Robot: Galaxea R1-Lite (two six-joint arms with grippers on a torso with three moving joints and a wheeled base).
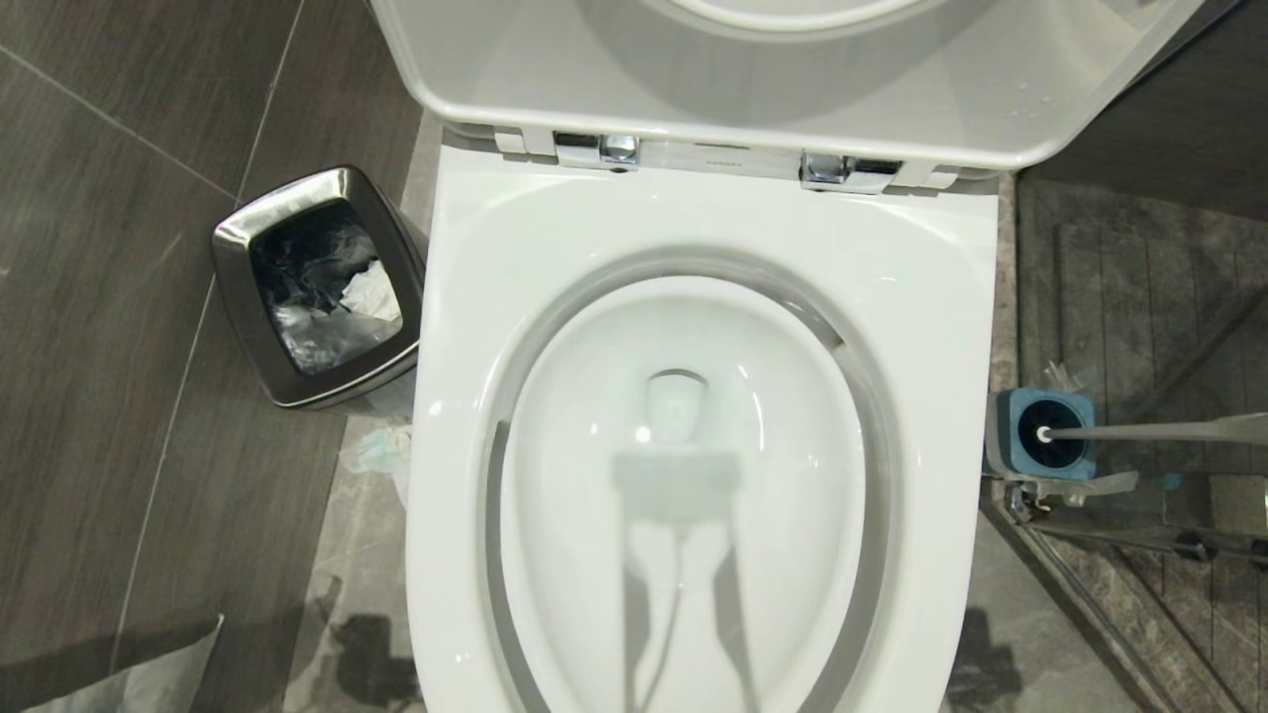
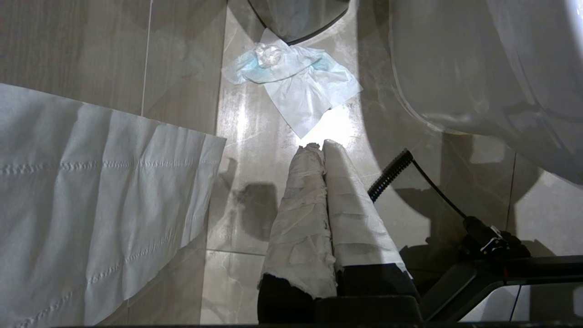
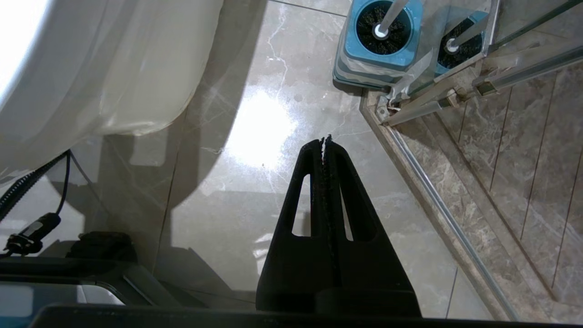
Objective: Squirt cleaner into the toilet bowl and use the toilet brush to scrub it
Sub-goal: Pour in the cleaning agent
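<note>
Starting at the left, one square brushed-steel bin with a crinkled dark liner stands on matte grey floor tiles, and near it the left gripper, its two fingers wrapped in creased white paper and pressed together holding nothing, points at a crumpled white-and-blue tissue beside a perforated paper sheet. Centre, the single glossy white toilet bowl has its lid raised on two chrome hinges, the small writing between them unreadable. Right, the toilet brush sits with black bristles in its blue square holder, while the black ribbed right gripper hangs closed and empty over polished marble.
</note>
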